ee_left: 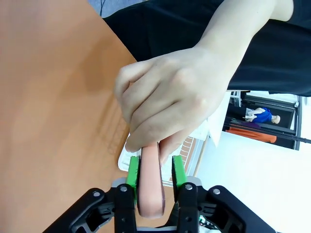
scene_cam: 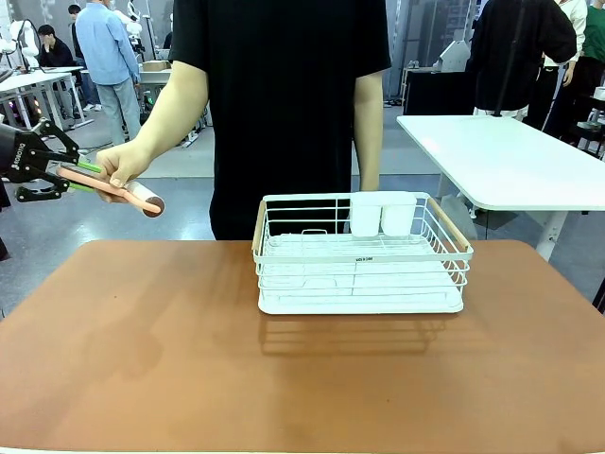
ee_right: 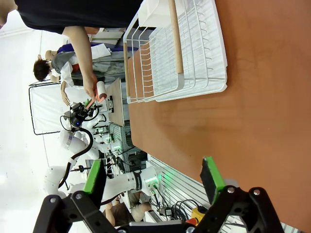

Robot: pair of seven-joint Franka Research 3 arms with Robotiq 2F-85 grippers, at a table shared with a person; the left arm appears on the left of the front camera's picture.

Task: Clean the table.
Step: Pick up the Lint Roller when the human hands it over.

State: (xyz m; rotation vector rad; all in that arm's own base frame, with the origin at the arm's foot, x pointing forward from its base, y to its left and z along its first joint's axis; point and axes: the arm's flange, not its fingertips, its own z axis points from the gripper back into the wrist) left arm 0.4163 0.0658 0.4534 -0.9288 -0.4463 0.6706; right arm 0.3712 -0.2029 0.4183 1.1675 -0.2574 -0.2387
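A lint roller with a pink handle (scene_cam: 106,185) and a white roll head (scene_cam: 147,199) is held out by a person's hand (scene_cam: 119,165) beyond the far left edge of the reddish-brown table (scene_cam: 189,359). My left gripper (scene_cam: 68,176) is closing on the end of that handle. In the left wrist view the green pads (ee_left: 131,170) stand on either side of the pink handle (ee_left: 149,187), and the hand (ee_left: 170,102) still grips it just ahead. My right gripper (ee_right: 153,177) hangs open above the table (ee_right: 252,97), nothing between its fingers.
A white wire dish rack (scene_cam: 359,255) with two white cups (scene_cam: 383,213) stands at the table's far middle, in front of the person. A white-topped table (scene_cam: 510,161) stands behind at the right. Other people stand farther off.
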